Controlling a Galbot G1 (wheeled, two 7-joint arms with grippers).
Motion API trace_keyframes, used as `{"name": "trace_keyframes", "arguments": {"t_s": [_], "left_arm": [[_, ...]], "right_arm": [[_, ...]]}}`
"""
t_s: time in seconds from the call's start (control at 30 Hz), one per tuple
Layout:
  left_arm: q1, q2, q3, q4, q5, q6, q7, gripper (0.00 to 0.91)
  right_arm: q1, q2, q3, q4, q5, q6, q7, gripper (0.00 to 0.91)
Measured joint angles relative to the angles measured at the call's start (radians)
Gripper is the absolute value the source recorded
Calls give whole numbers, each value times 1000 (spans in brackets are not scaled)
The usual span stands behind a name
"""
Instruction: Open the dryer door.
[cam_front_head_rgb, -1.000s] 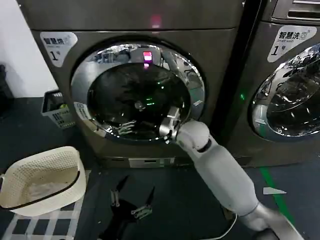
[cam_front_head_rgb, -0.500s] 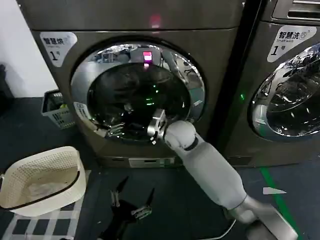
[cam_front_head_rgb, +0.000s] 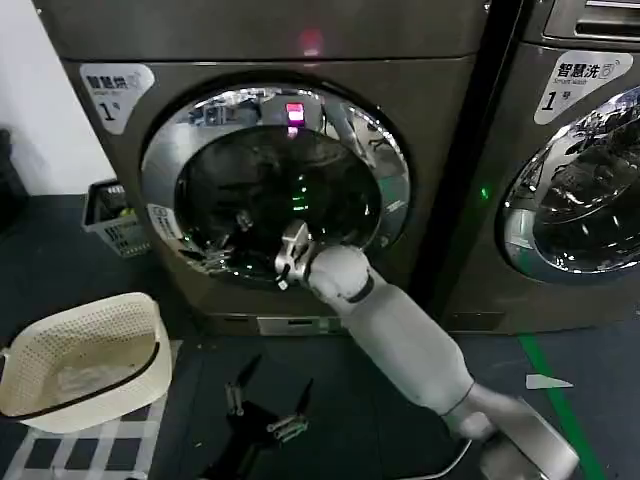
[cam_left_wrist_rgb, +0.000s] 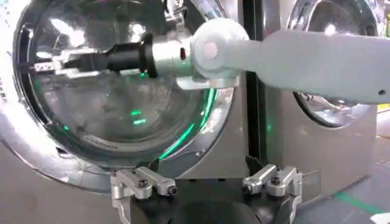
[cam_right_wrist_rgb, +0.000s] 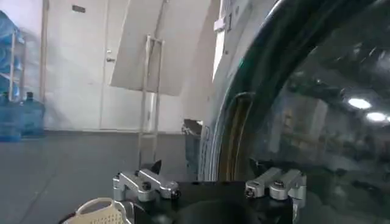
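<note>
The dryer door (cam_front_head_rgb: 275, 185) is the round chrome-ringed porthole on the front of the bronze-grey machine (cam_front_head_rgb: 420, 120), and in the head view it appears to sit closed or nearly closed in its opening. The right gripper (cam_front_head_rgb: 288, 252) is up against the lower middle of the dark glass, its arm rising from low on the robot's right. In the left wrist view it lies sideways across the glass (cam_left_wrist_rgb: 55, 61), pointing toward the door's left rim; whether its fingers are apart or hold anything cannot be told. The right wrist view looks along the glass and the door's edge (cam_right_wrist_rgb: 234, 131), with a narrow lit strip beside that edge that may be a gap, though this is uncertain.

The left gripper (cam_front_head_rgb: 265, 400) hangs low in front of the machine, above the dark floor, fingers spread and empty, well apart from the door.

So the right arm is by far the nearer 1. The door's left rim lies just ahead of its fingertips, and the move turns on catching that edge and swinging it outward. Open floor lies in front; a white basket (cam_front_head_rgb: 85, 360) stands to the left, and a second machine (cam_front_head_rgb: 570, 180) stands close on the right.
</note>
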Motion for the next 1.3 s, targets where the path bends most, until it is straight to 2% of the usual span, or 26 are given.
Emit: {"name": "trace_keyframes", "arguments": {"t_s": [0.87,1.3], "left_arm": [[0,-4,5,6,1,-3,-1,907],[5,-9,9,1,6,-6,-2,907]], "right_arm": [[59,85,-31,-156,-16,51,-9,907],[84,87,-39,-194,-16,57,-7,907]]}}
